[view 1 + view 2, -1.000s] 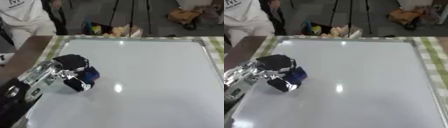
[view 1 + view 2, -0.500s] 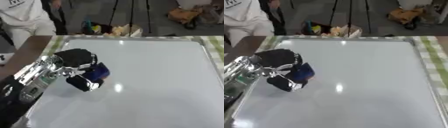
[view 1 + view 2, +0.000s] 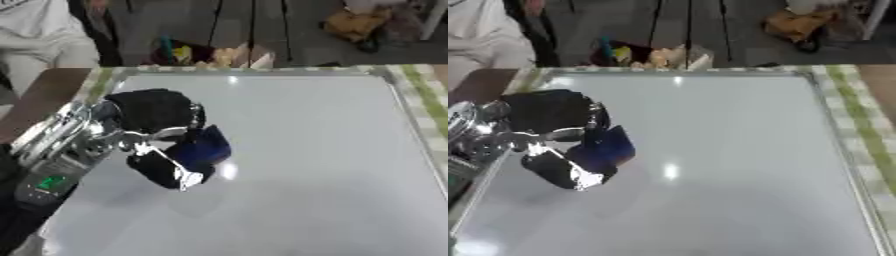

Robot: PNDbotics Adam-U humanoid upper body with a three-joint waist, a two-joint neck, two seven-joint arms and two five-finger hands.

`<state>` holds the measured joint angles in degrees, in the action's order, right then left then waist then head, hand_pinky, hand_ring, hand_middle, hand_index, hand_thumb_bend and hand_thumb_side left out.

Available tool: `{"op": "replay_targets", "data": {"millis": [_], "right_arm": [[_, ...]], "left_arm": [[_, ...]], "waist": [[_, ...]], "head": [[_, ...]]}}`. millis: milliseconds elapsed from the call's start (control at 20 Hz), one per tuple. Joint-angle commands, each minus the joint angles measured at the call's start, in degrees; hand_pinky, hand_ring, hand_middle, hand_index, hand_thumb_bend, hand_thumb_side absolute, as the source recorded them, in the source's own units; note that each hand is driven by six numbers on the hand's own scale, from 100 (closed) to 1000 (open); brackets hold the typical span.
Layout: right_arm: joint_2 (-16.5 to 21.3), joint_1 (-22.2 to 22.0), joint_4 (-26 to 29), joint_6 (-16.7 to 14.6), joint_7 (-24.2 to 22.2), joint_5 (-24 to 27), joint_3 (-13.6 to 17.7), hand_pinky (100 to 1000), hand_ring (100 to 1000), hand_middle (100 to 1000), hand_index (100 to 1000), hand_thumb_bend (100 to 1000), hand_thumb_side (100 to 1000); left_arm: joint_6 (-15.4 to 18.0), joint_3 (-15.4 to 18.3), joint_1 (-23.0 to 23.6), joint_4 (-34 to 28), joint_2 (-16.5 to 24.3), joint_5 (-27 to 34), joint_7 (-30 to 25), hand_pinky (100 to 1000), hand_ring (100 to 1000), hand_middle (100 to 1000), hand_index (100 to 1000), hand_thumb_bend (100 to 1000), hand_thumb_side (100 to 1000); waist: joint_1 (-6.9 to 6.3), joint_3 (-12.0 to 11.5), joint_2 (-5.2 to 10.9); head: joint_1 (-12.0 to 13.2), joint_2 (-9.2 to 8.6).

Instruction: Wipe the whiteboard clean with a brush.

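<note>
A large whiteboard (image 3: 315,150) with a silver frame lies flat and fills most of both views; I see no marks on its surface. My left hand (image 3: 153,117) comes in from the left over the board's left half, its fingers curled round a dark blue brush (image 3: 203,147) that is held above the board. My right hand is in neither view.
A green-checked cloth (image 3: 422,95) shows along the board's right edge. Past the far edge lie bags and clutter (image 3: 214,54) on the floor and tripod legs. A brown table edge (image 3: 39,100) and a person in white stand at the upper left.
My left hand has carried the brush to the right and upward across the board's left half. The view has also shifted a little.
</note>
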<state>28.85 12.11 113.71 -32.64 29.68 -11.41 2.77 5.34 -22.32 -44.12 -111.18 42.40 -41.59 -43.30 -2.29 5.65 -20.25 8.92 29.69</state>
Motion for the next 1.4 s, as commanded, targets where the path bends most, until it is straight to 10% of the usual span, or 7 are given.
{"op": "replay_targets", "data": {"millis": [50,1400], "right_arm": [[1.6,0.5,0.9,-0.2,-0.1,0.4,0.3,806,755,556,815,100,934],[1.1,1.1,0.9,-0.2,-1.2,1.1,-0.2,808,755,552,816,100,928]], "left_arm": [[0.9,-0.6,-1.7,-1.2,-0.1,-0.1,-2.0,367,482,322,443,100,637],[7.5,-6.3,-5.1,5.0,-7.7,-3.7,-4.0,375,488,327,446,100,639]], "waist": [[0.17,0.1,1.35],[0.07,0.7,0.83]], "head": [[-0.4,0.52],[-0.2,0.15]]}}
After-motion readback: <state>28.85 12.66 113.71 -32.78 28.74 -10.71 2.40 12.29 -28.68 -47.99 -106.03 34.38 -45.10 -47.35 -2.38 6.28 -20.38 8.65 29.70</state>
